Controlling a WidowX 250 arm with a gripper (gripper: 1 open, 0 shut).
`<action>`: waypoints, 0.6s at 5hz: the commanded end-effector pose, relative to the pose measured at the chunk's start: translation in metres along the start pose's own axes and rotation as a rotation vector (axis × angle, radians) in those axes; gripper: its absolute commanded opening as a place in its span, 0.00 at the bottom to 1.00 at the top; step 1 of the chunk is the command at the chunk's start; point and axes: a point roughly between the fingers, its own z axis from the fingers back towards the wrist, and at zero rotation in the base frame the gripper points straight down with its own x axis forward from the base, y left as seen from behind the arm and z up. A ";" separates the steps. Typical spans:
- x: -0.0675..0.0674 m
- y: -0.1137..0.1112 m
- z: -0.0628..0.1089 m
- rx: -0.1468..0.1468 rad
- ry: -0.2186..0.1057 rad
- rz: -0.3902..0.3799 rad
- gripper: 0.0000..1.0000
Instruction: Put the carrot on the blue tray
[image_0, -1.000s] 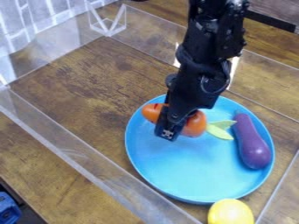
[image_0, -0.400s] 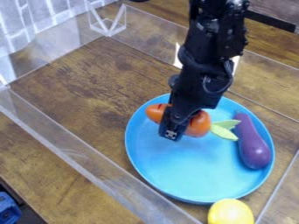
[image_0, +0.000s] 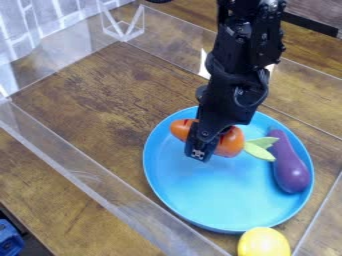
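Observation:
The orange carrot (image_0: 230, 141) lies low over the round blue tray (image_0: 201, 190), its green top pointing right toward the eggplant. My black gripper (image_0: 201, 148) comes down from above and is shut on the carrot's middle, hiding much of it. Only the carrot's left end and right part show on either side of the fingers. Whether the carrot rests on the tray's surface or hangs just above it I cannot tell.
A purple eggplant (image_0: 287, 165) lies on the tray's right side. A yellow lemon (image_0: 263, 243) sits just off the tray at the bottom right. Clear plastic walls (image_0: 67, 150) run along the left and front of the wooden table.
The gripper with the carrot has shifted slightly to the right and down over the tray; its grip is unchanged.

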 end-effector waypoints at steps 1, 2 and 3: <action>0.006 0.003 0.010 0.031 -0.034 -0.012 0.00; 0.006 0.002 0.009 0.029 -0.040 -0.020 0.00; 0.007 0.002 0.008 0.027 -0.045 -0.026 0.00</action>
